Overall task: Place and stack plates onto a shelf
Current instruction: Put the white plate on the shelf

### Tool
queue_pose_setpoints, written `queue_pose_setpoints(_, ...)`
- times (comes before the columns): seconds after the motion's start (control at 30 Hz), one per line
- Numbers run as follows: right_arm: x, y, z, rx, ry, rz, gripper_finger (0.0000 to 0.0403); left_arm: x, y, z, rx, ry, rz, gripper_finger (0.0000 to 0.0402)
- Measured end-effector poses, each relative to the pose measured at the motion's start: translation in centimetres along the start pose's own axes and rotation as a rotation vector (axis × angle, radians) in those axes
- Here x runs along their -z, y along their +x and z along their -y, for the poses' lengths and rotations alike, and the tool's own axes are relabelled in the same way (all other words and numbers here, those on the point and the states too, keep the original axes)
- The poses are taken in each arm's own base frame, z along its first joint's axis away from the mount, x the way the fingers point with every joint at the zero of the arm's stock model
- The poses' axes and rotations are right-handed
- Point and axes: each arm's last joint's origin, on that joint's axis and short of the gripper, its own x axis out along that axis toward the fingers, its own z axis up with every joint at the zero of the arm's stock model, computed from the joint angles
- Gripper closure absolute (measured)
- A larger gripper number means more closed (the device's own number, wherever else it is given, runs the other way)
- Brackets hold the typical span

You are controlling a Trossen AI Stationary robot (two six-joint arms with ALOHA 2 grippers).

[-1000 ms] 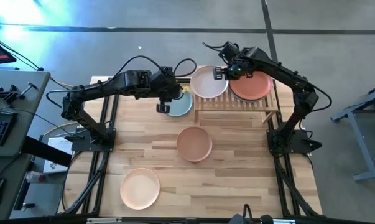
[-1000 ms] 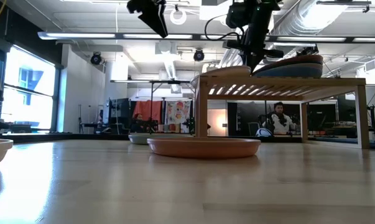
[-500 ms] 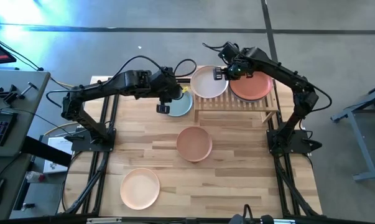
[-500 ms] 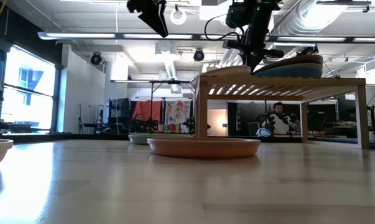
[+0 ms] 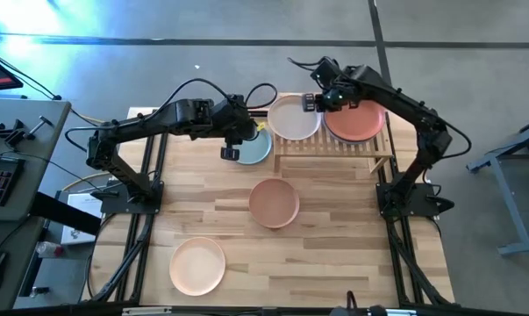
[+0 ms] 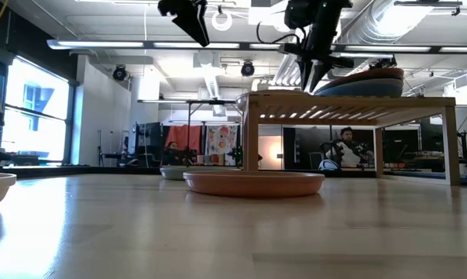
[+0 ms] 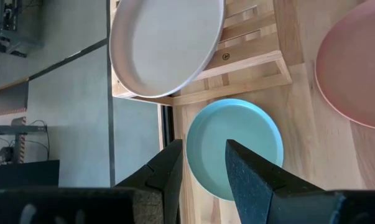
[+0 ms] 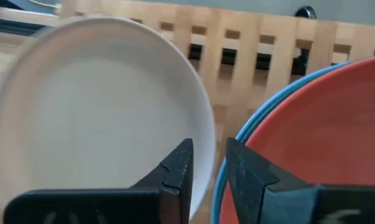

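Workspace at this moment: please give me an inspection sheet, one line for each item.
Surface: wooden table, mostly bare.
Job's things: off-white plate and orange-red plate, on a blue one, on the shelf; pale blue plate, tan-pink plate and peach plate on the table.
Clutter: nothing seen.
Grippers: left gripper open above the pale blue plate; right gripper slightly open at the off-white plate's rim.
Cables: loops along both arms.
Surroundings: seated person behind the shelf.

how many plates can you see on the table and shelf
6 visible: off-white plate and orange-red plate atop a blue plate on the shelf; pale blue, tan-pink, peach on the table. More may be hidden.
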Motion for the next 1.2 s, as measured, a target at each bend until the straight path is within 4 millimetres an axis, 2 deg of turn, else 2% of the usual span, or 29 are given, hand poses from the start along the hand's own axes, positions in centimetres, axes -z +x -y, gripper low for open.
queue_pose_setpoints(0.23, 0.8, -0.9, -1.3, -0.085, -0.038, -0.032, 0.0330, 0.0, 0.0, 0.0, 0.000, 0.000, 0.000, 0.0293)
queue_pose_setpoints(0.43, 1.9, -0.7, -1.9, -0.054, -0.056, -0.083, 0.0330, 0.0, 0.0, 0.0, 0.000, 0.000, 0.000, 0.0293)
queue_pose_setpoints(1.2, 2.4, -0.4, -0.7, 0.140, -0.023, -0.092, 0.0330, 0.0, 0.0, 0.0, 0.000, -0.001, 0.000, 0.0293)
